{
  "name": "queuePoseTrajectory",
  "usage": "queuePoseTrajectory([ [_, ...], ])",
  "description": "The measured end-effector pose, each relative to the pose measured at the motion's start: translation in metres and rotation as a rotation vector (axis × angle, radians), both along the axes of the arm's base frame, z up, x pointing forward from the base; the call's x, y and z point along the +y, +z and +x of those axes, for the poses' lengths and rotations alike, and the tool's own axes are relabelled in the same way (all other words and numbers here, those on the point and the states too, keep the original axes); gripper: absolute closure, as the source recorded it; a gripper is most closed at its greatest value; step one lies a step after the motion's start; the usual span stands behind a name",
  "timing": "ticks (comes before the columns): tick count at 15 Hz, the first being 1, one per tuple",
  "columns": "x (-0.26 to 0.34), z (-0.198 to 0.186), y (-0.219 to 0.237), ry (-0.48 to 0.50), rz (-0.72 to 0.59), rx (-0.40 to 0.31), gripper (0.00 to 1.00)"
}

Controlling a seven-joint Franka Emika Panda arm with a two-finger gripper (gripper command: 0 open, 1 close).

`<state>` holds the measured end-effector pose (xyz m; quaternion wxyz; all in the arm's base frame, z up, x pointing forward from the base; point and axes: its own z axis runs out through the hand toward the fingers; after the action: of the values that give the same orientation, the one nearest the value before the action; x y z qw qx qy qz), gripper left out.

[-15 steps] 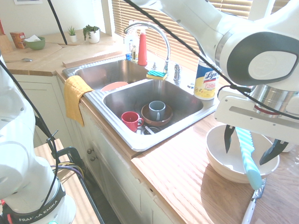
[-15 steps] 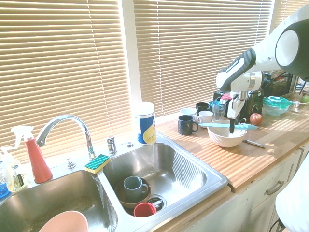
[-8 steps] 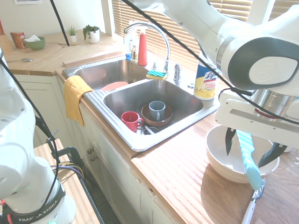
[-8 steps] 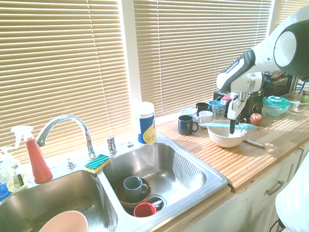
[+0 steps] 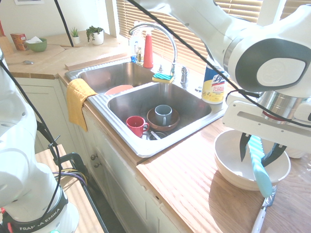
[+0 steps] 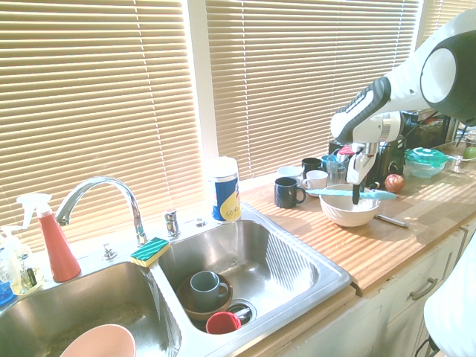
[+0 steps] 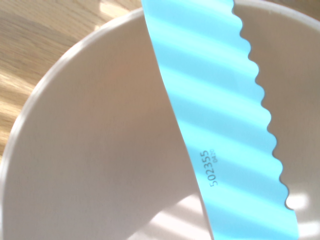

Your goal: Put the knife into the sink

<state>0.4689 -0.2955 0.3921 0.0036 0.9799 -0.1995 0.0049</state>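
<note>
Across the bowl's [image 5: 232, 165] rim lies the knife [image 5: 257, 166], bridging it so its middle is clear to grasp; the gripper [image 5: 257, 150] straddles it, fingers partly apart, well away from the sink [image 5: 146, 145].

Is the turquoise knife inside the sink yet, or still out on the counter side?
Still out. The knife lies flat across the rim of the white bowl on the wooden counter, well away from the sink.

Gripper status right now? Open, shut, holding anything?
Gripper: partly closed, fingers on either side of the knife lying across the white bowl; cannot tell if they grip it yet.
</note>
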Motion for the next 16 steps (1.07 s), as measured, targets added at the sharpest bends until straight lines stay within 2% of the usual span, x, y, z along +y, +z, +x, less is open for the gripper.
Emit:
queuePoseTrajectory([
  [9,0.001,-0.001,0.004,-0.029,0.019,-0.012,1.0],
  [13,0.017,-0.01,0.058,-0.008,0.024,-0.082,1.0],
  [16,0.059,-0.016,0.097,0.037,0.026,-0.143,1.0],
])
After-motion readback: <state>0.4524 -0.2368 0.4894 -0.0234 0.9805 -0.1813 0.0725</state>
